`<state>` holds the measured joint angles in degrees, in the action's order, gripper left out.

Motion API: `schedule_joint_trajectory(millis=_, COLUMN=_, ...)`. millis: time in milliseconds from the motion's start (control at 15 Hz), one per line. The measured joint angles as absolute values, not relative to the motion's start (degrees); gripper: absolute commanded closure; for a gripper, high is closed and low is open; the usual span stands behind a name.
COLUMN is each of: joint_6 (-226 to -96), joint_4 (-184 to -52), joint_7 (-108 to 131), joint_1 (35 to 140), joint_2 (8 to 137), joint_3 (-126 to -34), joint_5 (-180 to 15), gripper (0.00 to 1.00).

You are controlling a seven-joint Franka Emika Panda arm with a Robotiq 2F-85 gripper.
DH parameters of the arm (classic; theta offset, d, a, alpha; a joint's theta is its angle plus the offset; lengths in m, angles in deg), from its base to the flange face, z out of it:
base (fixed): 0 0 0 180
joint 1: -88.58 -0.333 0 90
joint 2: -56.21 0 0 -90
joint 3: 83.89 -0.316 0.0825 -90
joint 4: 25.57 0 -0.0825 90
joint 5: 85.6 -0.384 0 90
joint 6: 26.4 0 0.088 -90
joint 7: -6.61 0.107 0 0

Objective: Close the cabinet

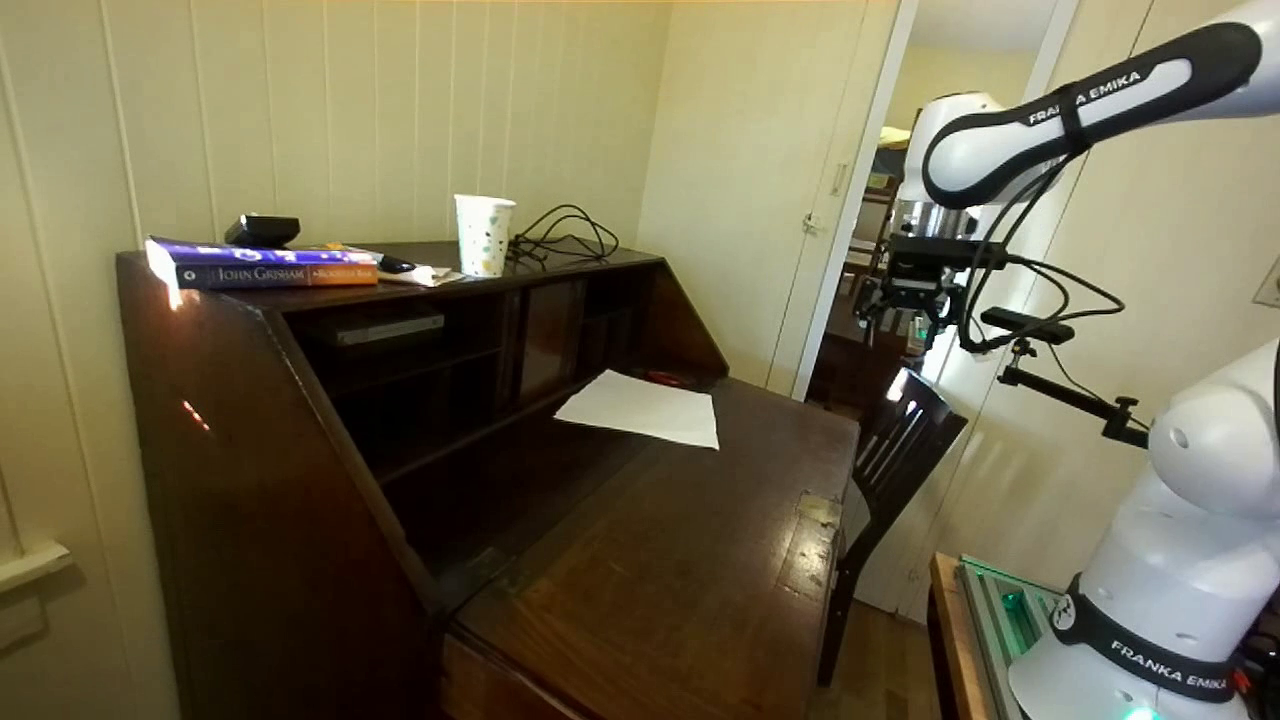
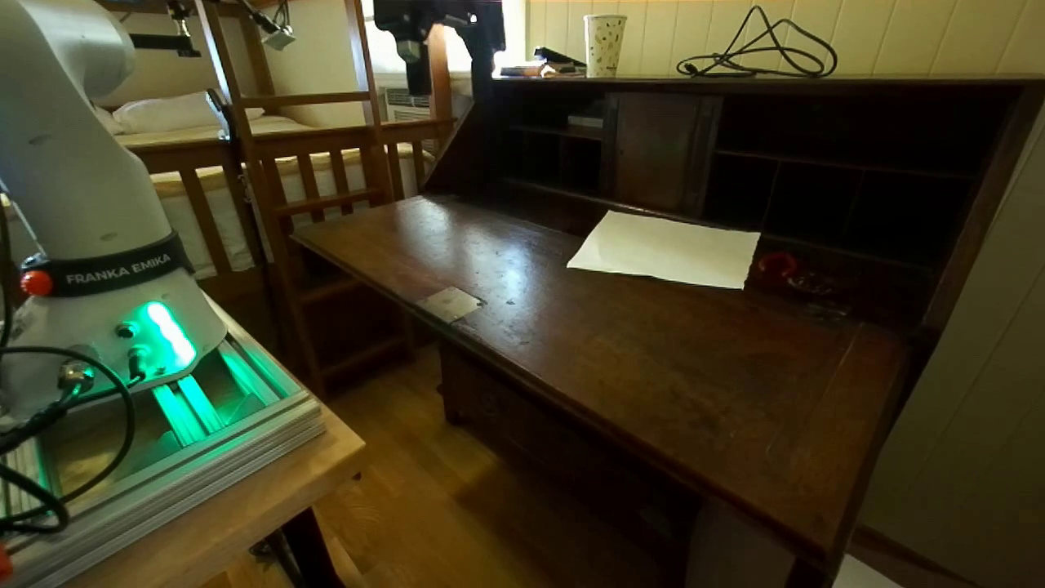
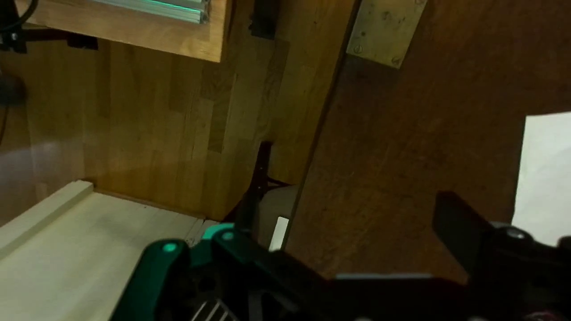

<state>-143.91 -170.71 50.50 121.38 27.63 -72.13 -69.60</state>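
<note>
Black fingers (image 3: 461, 234), parted and empty; dark reddish-brown wooden cabinet (image 1: 500, 500) against cream panelled wall (image 1: 400, 110). We should push the lowered front panel (image 1: 650, 570) up from beneath its outer edge.

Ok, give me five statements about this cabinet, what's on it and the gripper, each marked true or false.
1. The front panel of the cabinet is folded down. True.
2. The paper cup lies on its side. False: the paper cup stands upright on the cabinet.
3. A John Grisham book lies on top of the cabinet. True.
4. The gripper is shut on the front panel. False: the gripper is open, holding nothing.
5. A black cable lies near the paper cup. True.
</note>
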Motion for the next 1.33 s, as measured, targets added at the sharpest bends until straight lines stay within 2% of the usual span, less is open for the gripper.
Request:
schedule_joint_trajectory(millis=333, joint_6=-151.7, joint_4=-168.9, joint_7=60.2, joint_1=124.2, joint_2=33.7, joint_3=-69.2, joint_5=-69.6, gripper=0.00)
schedule_joint_trajectory(millis=867, joint_6=-153.5, joint_4=-169.0, joint_7=66.0, joint_1=125.2, joint_2=36.3, joint_3=-69.5, joint_5=-69.5, gripper=0.00)
schedule_joint_trajectory(millis=1333, joint_6=-163.6, joint_4=-175.0, joint_7=59.3, joint_1=125.2, joint_2=36.3, joint_3=-60.9, joint_5=-84.1, gripper=0.00)
